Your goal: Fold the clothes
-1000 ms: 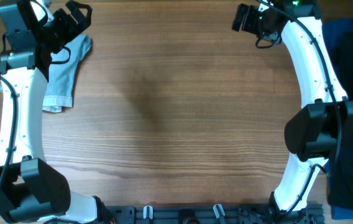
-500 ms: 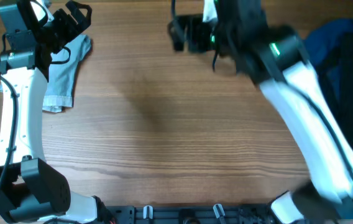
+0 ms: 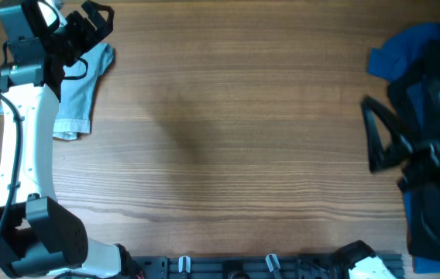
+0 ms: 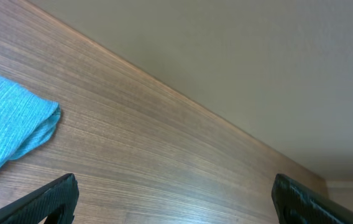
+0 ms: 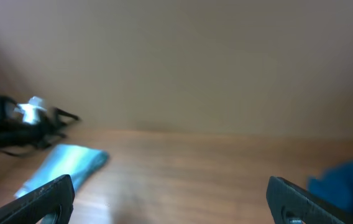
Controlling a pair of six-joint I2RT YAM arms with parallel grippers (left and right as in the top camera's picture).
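Right pincer (image 3: 369, 133) is swinging away from the far edge of the worktop (image 3: 220, 155), crossing toward the right side. It is now arriving, motion-blurred, beside the heaped blue and black garments (image 3: 415, 48).

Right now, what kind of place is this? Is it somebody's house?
Probably a robot workshop or lab, not a home. A white robot arm reaches over a brown wooden table, with pale blue denim shorts at one corner and a heap of royal-blue and black clothes at the other side.
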